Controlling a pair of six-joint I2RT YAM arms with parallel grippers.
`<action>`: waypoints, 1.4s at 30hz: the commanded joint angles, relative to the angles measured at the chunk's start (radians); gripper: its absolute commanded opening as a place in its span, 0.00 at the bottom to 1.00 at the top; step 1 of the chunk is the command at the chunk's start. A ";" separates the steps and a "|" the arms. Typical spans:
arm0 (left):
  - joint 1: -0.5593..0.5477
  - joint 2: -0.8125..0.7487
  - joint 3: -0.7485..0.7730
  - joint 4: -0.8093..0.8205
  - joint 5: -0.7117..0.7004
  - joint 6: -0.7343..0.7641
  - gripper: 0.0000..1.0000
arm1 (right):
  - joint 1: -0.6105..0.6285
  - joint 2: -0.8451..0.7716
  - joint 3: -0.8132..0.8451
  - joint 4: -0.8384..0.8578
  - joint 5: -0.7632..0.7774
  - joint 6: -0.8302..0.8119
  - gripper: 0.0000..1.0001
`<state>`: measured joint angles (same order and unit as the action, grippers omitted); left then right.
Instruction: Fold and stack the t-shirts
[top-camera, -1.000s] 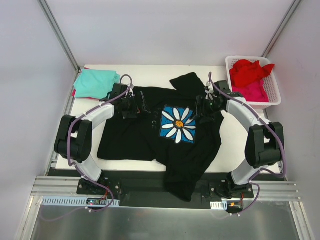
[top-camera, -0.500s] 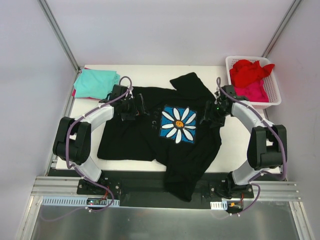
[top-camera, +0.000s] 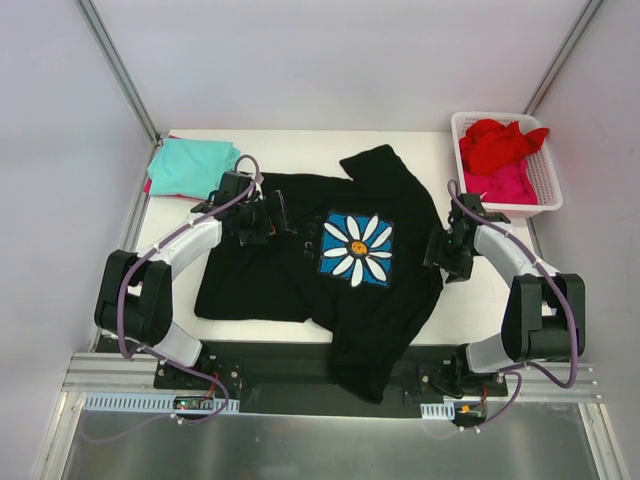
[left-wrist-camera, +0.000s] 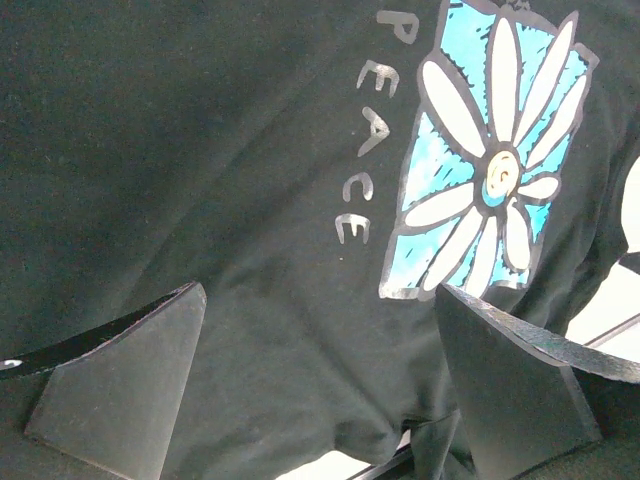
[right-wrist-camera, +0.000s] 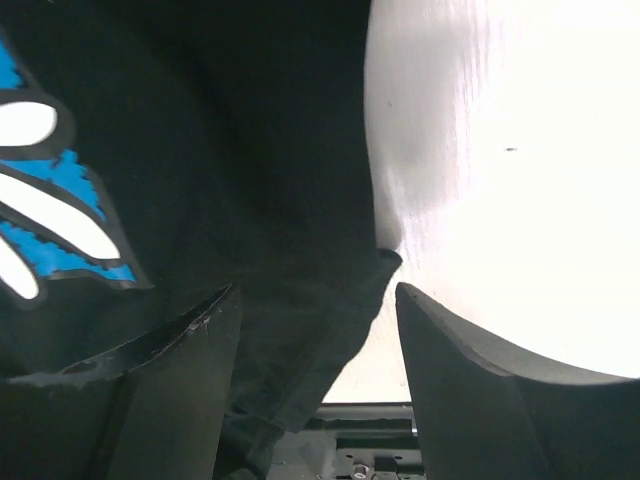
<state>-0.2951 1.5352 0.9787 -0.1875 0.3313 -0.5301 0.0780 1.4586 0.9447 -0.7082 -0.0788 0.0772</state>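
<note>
Shirts lie in three places. The black t-shirt (top-camera: 270, 275) is spread face up across the middle of the white table (top-camera: 480, 290), creased and askew. One sleeve reaches toward the far side, and part of the shirt hangs off the near edge over the black base rail (top-camera: 270, 368). The flower print (top-camera: 357, 248), white petals on a blue square, faces up near the shirt's centre. In the left wrist view the word PEACE (left-wrist-camera: 370, 130) runs alongside that print.

A folded teal t-shirt (top-camera: 192, 165) sits at the far left corner of the table, just beyond the black one. At the far right, a white slotted basket (top-camera: 548, 175) holds a crumpled red t-shirt (top-camera: 500, 142) on top of a pink t-shirt (top-camera: 505, 185).

The left gripper (top-camera: 278, 215) hangs over the shirt's left part, beside the print. Its jaws stand wide apart with nothing between them, and black cloth lies flat beneath.

The right gripper (top-camera: 434, 254) is low at the shirt's right edge. Its jaws are also apart, and nothing is pinched. In its wrist view the wrinkled border of the cloth runs beneath the gap between the two fingers (right-wrist-camera: 170, 390), with bare table to the right.
</note>
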 joint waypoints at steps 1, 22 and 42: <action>-0.009 -0.063 -0.012 -0.030 -0.008 0.013 0.99 | -0.007 -0.037 -0.041 -0.017 0.040 -0.001 0.66; -0.012 -0.138 -0.017 -0.056 0.002 0.015 0.99 | -0.075 0.135 0.038 0.058 0.013 -0.001 0.41; -0.013 -0.195 -0.021 -0.089 -0.005 0.013 0.99 | -0.095 0.045 0.040 -0.020 0.272 0.015 0.01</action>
<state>-0.2958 1.3964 0.9657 -0.2535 0.3317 -0.5304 0.0059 1.5326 0.9668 -0.6811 0.0925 0.0769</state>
